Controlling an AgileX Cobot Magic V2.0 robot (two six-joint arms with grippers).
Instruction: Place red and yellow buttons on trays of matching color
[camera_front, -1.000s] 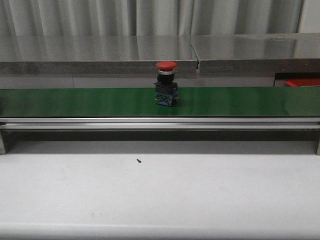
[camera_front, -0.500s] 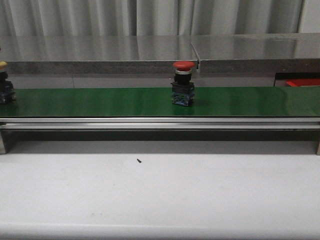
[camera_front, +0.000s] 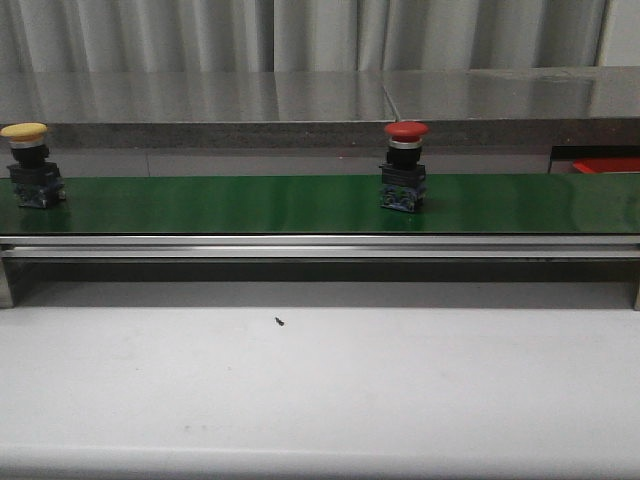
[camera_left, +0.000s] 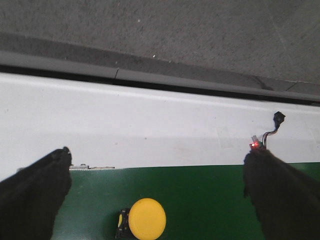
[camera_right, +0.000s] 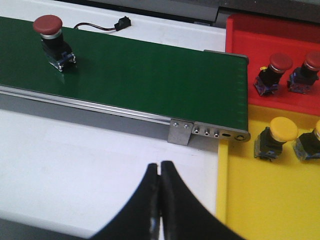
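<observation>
Yellow button (camera_front: 28, 165) upright at far left end of green conveyor belt (camera_front: 250, 205); the left wrist view looks down on its cap, with left gripper (camera_left: 155, 195) fingers spread wide apart above it, one on either side, not touching. Red button (camera_front: 404, 168) upright on belt right of centre. Small dark speck (camera_front: 279, 322) on white table (camera_front: 320, 390) in front. Right gripper (camera_right: 160, 200) fingers pressed together, empty, over table near belt end. Past that end, red tray (camera_right: 270, 45) holds two red buttons, yellow tray (camera_right: 260, 195) beside it holds two yellow ones.
</observation>
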